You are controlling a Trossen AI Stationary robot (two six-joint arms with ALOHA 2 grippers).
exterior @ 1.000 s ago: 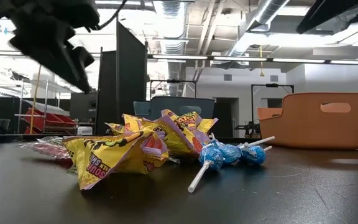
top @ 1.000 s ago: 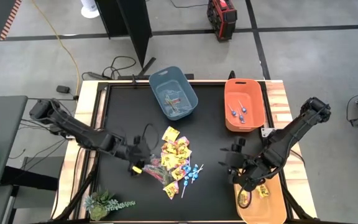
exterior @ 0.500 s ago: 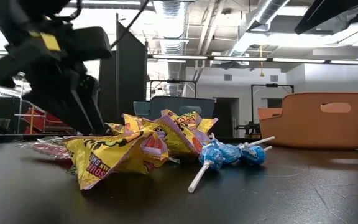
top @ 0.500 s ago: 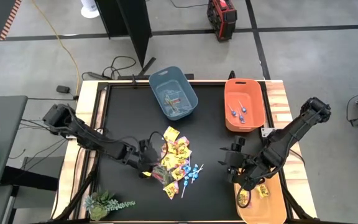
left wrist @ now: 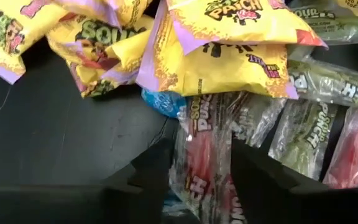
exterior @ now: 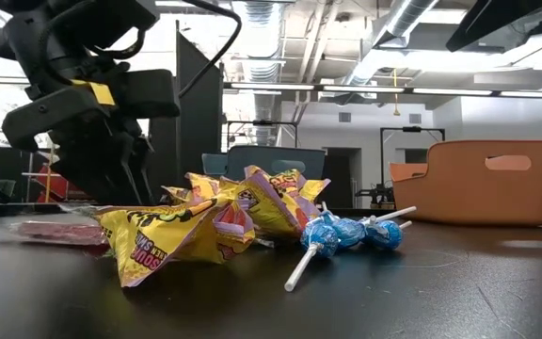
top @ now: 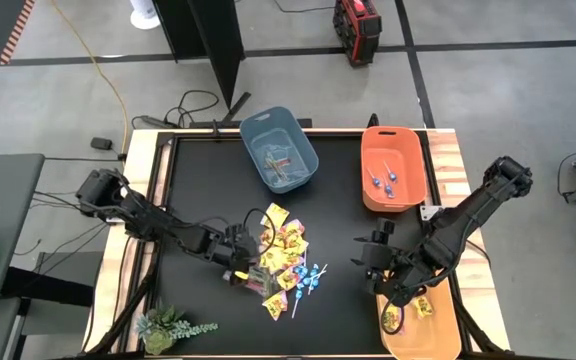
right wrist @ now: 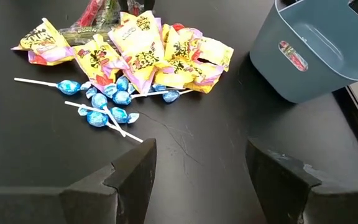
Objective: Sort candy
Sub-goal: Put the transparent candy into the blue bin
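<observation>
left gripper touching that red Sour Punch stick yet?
Cannot tell. In the left wrist view the open left gripper straddles the red Sour Punch stick, with the wrapper running between the fingers, but no view shows contact or a gap plainly.

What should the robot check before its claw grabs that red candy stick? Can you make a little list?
1. Left claw open around the stick: ok, a finger on each side.
2. Red candy stick lying flat: ok.
3. Nothing else caught between the fingers: not ok, a blue lollipop and clear wrappers crowd it.
4. Blue-grey bin has room: ok, few sweets inside.
5. Right claw out of the way: ok, near the light orange bin.
</observation>
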